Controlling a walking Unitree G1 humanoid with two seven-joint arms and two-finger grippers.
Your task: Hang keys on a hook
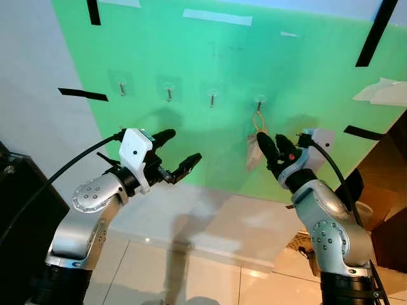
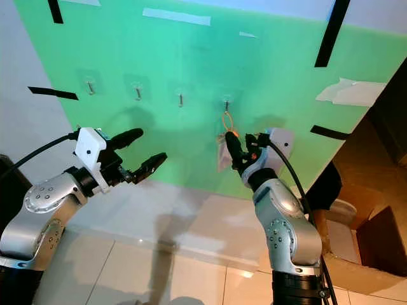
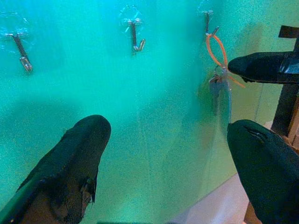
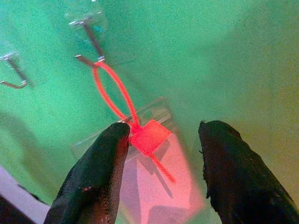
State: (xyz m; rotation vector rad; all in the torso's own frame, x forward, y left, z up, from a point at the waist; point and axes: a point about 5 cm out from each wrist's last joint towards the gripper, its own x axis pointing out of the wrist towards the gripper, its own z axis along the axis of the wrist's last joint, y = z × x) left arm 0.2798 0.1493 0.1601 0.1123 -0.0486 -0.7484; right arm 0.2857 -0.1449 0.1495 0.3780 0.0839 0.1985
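A green board [image 1: 210, 63] on the wall carries a row of small hooks. The keys hang from the rightmost hook [image 1: 259, 103] by an orange loop [image 1: 258, 121], with a red tag [image 4: 149, 135] in front of a clear pouch [image 1: 253, 152]. My right gripper [image 4: 163, 158] is open right at the hanging keys, one finger [image 4: 100, 172] beside the red tag and nothing pinched. My left gripper [image 1: 186, 145] is open in front of the board, below the two middle hooks [image 3: 135, 35], and holds nothing.
Black tape strips [image 1: 82, 94] and white paper patches [image 1: 381, 92] mark the board's edges. A black object [image 1: 19, 210] stands at the left. Brown boxes [image 1: 388, 216] stand at the right on the tiled floor [image 1: 210, 279].
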